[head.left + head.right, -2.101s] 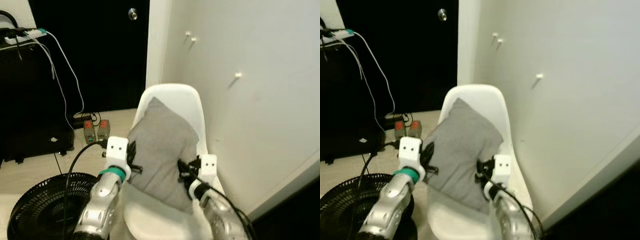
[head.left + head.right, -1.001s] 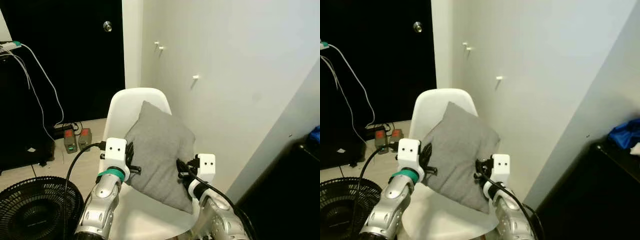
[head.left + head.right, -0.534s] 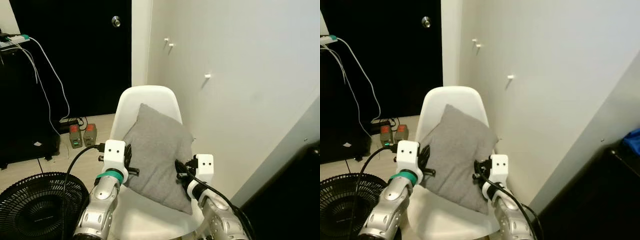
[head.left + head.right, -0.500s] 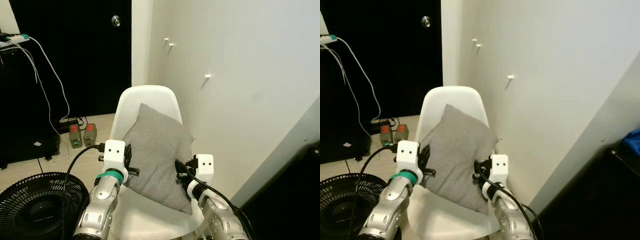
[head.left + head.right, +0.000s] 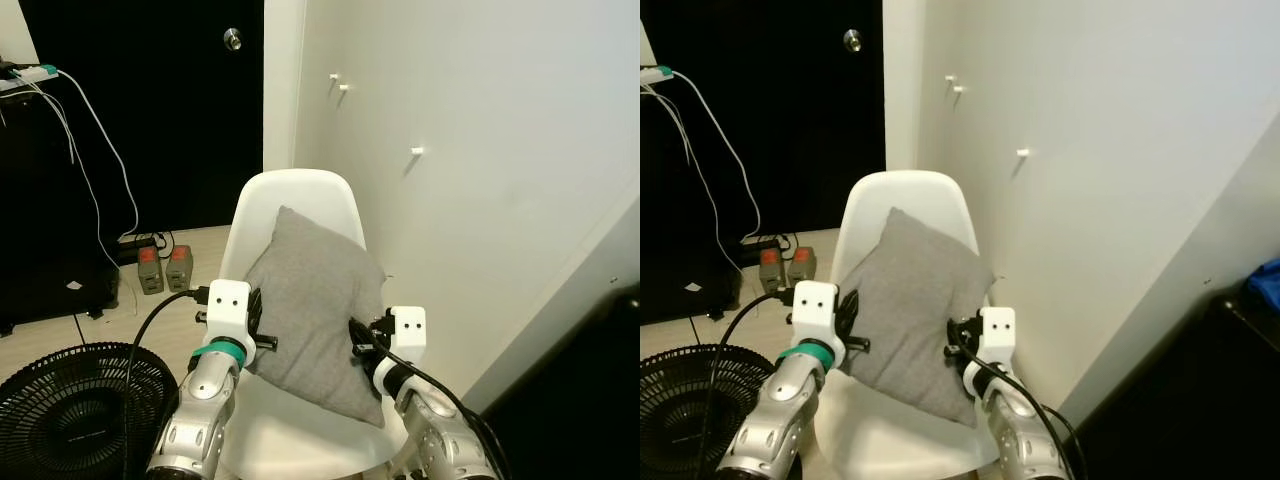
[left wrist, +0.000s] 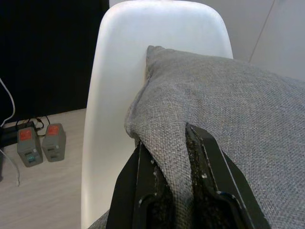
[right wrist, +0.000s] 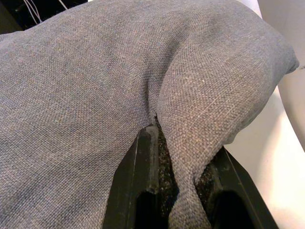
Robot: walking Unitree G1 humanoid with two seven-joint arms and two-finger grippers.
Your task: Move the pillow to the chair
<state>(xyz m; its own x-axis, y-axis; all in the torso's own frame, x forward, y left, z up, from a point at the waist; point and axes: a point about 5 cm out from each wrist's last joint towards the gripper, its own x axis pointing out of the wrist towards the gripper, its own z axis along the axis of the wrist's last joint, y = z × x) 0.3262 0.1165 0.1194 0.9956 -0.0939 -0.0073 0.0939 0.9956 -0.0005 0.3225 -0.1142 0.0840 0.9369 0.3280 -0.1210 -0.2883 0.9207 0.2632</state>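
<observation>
Both grippers, left gripper (image 6: 164,183) and right gripper (image 7: 178,183), pinch the grey pillow (image 5: 318,300) over the white chair (image 5: 300,195); releasing unevenly could let it slide off.

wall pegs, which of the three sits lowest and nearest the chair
The lone peg on the right, apart from the close pair higher up. It hangs lowest, above and right of the white chair.
</observation>
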